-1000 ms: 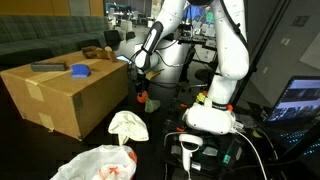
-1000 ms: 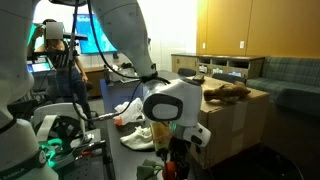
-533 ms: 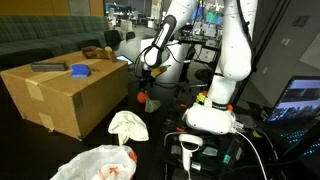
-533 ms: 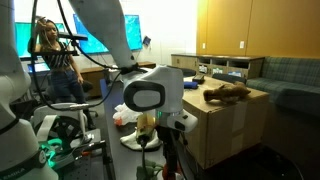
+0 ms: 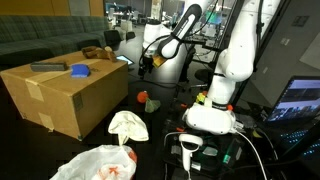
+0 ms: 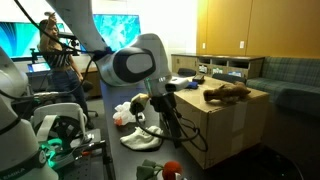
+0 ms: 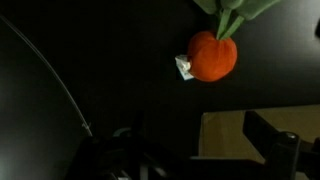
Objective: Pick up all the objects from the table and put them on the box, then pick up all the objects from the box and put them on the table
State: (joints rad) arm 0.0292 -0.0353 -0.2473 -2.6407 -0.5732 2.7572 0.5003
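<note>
An orange-red toy with green leaves [image 7: 212, 55] lies on the dark table below my gripper; it also shows in both exterior views [image 5: 143, 99] [image 6: 170, 168]. The cardboard box [image 5: 70, 100] [image 6: 232, 125] carries a blue object [image 5: 79, 70], a dark flat object [image 5: 48, 67] and a brown plush [image 5: 95, 51] [image 6: 228, 93]. My gripper [image 5: 147, 63] [image 6: 163, 103] [image 7: 195, 140] hangs open and empty above the toy, beside the box corner [image 7: 225, 135].
A white cloth [image 5: 128, 124] [image 6: 140, 136] and a white bag with red print [image 5: 100, 163] lie on the table near the box. The robot base [image 5: 212, 115] and cables stand close by. A person [image 6: 57, 55] stands in the background.
The arm has lifted. The gripper has risen away from the table and the orange-red toy, which stays where it was.
</note>
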